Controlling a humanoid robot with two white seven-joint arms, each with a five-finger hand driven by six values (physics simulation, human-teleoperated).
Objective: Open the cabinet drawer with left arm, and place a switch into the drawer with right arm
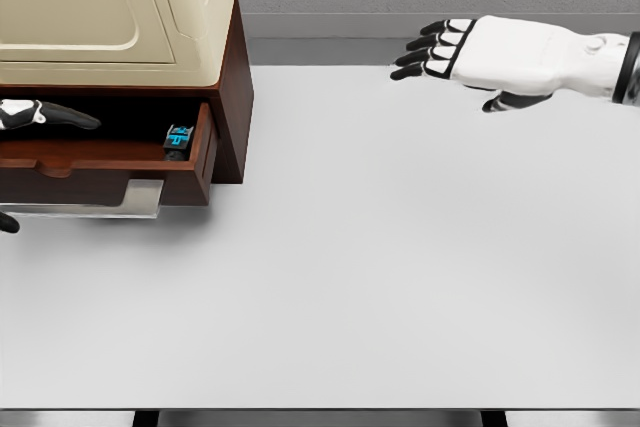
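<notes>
Only one task step appears complete: the cabinet drawer stands pulled out below the cream-topped cabinet, and the switch, a small dark block with blue markings, lies inside it against the right wall. Work on the switch seems left before withdrawal of the arms. Right hand hovers above the white table, well apart from the drawer, palm down, fingers extended and loosely spread, holding nothing. Left hand shows only partly at the left edge over the drawer; its finger state cannot be determined.
</notes>
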